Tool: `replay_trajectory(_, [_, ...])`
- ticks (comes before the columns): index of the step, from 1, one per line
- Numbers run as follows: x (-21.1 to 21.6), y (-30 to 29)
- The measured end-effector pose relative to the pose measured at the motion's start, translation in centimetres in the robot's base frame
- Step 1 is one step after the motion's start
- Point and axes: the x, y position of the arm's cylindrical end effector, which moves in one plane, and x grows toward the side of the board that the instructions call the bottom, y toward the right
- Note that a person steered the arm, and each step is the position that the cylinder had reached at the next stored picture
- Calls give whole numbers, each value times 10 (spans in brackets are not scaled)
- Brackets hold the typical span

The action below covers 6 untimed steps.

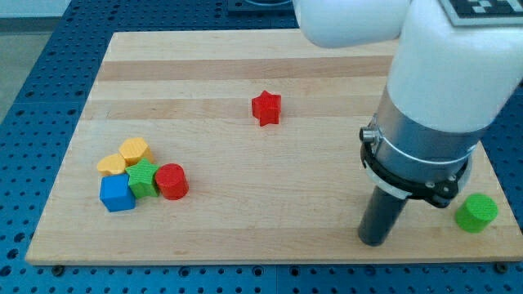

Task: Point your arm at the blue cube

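The blue cube (pixel 117 193) sits near the view's lower left on the wooden board (pixel 245 220), at the bottom left of a tight cluster of blocks. It touches a green star (pixel 144 177) on its right and a yellow block (pixel 112 164) above it. My tip (pixel 373 240) rests on the board at the view's lower right, far to the right of the blue cube. The white and grey arm rises above it to the view's top right.
A red cylinder (pixel 172 181) and a second yellow block (pixel 136 151) complete the cluster. A red star (pixel 266 108) lies alone at upper centre. A green cylinder (pixel 476 212) sits right of my tip near the board's right edge.
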Motion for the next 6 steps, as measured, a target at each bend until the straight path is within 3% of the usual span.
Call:
replay_trajectory(2, [-40, 12])
replay_trajectory(4, [-43, 67])
replay_trajectory(5, [-43, 69])
replay_trajectory(6, [-46, 30])
